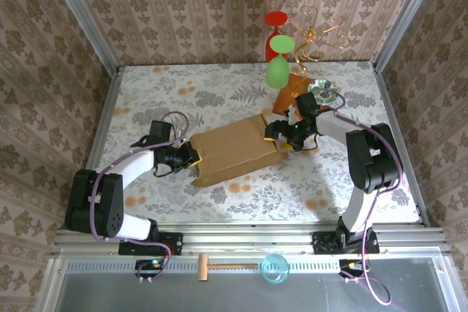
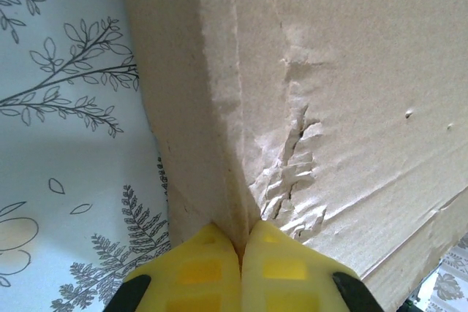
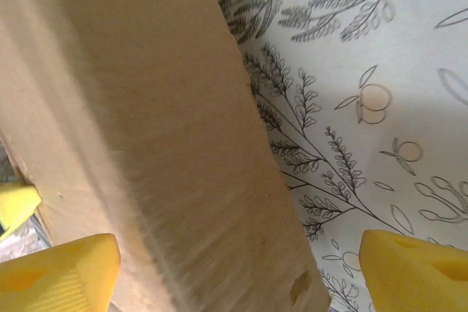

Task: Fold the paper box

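Paper box (image 1: 235, 150) lies mid-frame in the top view, my left gripper (image 2: 241, 250) clamped on its left corner crease, my right gripper (image 3: 238, 253) splayed open astride the right wall; I should anchor left, seat that wall square.
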Controlling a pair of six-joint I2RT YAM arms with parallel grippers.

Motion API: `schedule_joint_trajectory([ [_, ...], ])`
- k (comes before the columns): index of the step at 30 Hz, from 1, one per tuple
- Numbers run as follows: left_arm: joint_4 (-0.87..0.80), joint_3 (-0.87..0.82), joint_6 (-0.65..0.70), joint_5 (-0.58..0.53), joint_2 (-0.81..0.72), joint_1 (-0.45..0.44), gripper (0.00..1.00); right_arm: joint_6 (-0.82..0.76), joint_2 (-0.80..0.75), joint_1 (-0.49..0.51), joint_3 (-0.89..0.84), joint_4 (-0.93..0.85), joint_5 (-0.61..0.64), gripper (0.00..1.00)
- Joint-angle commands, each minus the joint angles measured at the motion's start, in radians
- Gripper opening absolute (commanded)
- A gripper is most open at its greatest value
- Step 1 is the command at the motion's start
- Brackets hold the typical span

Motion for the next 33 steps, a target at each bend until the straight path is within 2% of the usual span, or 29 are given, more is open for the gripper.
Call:
schedule_joint_trajectory([
  [1, -0.133, -0.024, 0.052, -0.054, 0.032, 0.018, 0.00, -0.066, 0.032, -0.007, -0.003, 0.029, -0.113, 0.87],
  [8, -0.147, -0.018, 0.077, -0.063, 0.053, 0.039, 0.00, -0.039, 0.112, 0.007, 0.000, 0.160, -0.355, 0.89],
  [13, -0.127, -0.015, 0.078, -0.061, 0.062, 0.047, 0.00, 0.024, 0.109, 0.025, -0.023, 0.257, -0.416, 0.86],
  [19, -0.082, -0.019, 0.063, -0.054, 0.051, 0.050, 0.00, 0.153, 0.081, 0.049, -0.054, 0.389, -0.455, 0.77],
  [20, -0.075, -0.019, 0.060, -0.055, 0.041, 0.050, 0.02, 0.173, 0.072, 0.053, -0.057, 0.408, -0.454, 0.76],
  [22, -0.060, -0.012, 0.049, -0.053, 0.012, 0.054, 0.13, 0.217, 0.056, 0.058, -0.065, 0.428, -0.444, 0.73],
  [27, 0.007, 0.006, -0.015, -0.069, -0.142, 0.072, 0.35, 0.360, 0.034, 0.055, -0.077, 0.444, -0.417, 0.59],
  [31, 0.093, -0.019, -0.142, -0.077, -0.254, 0.131, 0.58, 0.541, 0.019, 0.048, -0.089, 0.436, -0.404, 0.56],
  [33, 0.106, -0.032, -0.233, -0.088, -0.265, 0.160, 0.59, 0.628, 0.017, 0.043, -0.087, 0.392, -0.405, 0.51],
])
